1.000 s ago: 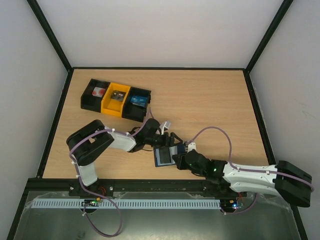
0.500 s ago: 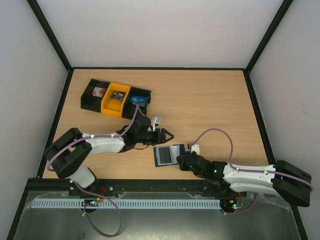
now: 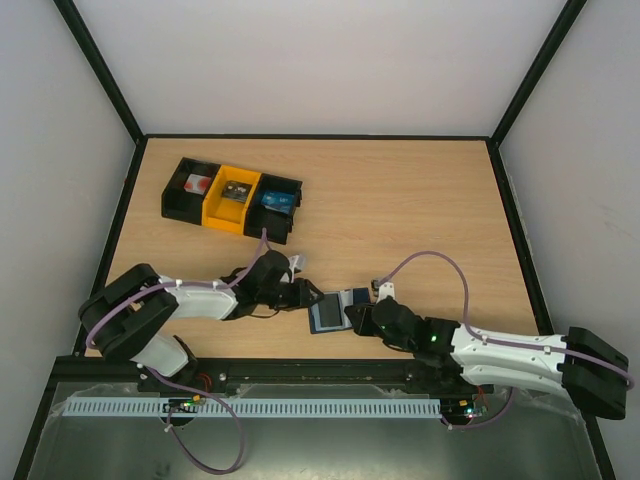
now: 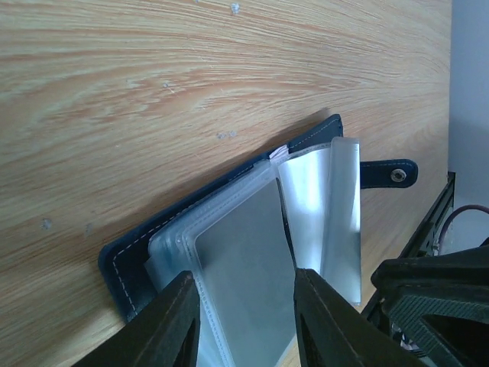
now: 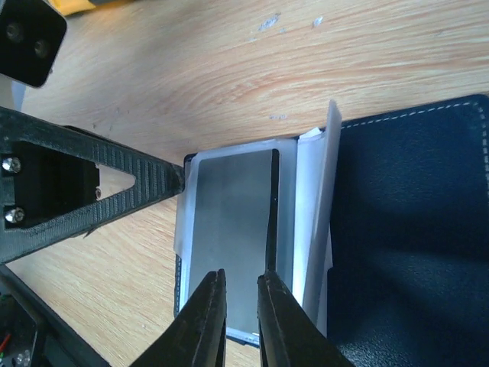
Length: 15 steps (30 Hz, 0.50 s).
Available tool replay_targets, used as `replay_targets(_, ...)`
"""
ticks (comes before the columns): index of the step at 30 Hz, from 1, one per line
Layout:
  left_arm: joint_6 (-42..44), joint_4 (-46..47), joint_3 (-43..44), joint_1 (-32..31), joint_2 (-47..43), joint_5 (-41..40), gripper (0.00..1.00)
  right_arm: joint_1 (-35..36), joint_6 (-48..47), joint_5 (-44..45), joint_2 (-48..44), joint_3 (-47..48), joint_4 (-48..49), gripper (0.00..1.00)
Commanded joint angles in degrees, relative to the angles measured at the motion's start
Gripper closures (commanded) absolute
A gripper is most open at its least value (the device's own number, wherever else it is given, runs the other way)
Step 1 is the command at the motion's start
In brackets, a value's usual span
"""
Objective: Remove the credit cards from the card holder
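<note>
The card holder (image 3: 336,309) lies open on the table near the front edge, its dark cover (image 4: 128,264) under clear plastic sleeves. A grey credit card (image 4: 244,252) sits inside the top sleeve (image 5: 229,222). My left gripper (image 3: 311,297) is open at the holder's left edge. Its fingers stand either side of that sleeve (image 4: 244,275), and one fingertip (image 5: 177,180) touches the sleeve's corner. My right gripper (image 5: 241,275) reaches in from the right (image 3: 357,317). Its jaws are nearly together beside an upright sleeve leaf (image 5: 272,222) of the holder.
A row of black and yellow bins (image 3: 232,197) stands at the back left, holding a red-and-white item (image 3: 195,184) and a blue item (image 3: 276,200). The holder's strap with a snap (image 4: 390,174) sticks out sideways. Black frame rails (image 3: 300,368) run along the front edge.
My left arm has swung down toward the front edge and come to the holder's left side, its jaws narrowing. The right gripper stays at the holder.
</note>
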Motion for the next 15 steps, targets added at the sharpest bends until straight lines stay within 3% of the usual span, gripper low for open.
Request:
replay_targets(1,1.0,1.3,-0.6,0.2,-1.7,0.1,0.64,0.3,-0.8,-1.4,3.3,2.2,2.3,0.87)
replay_targets(15,0.1,3.7,-2.2,0.2,-1.3,1.3,0.72,-1.1,0.2,2.4,10.9,2.8,3.7,0.84)
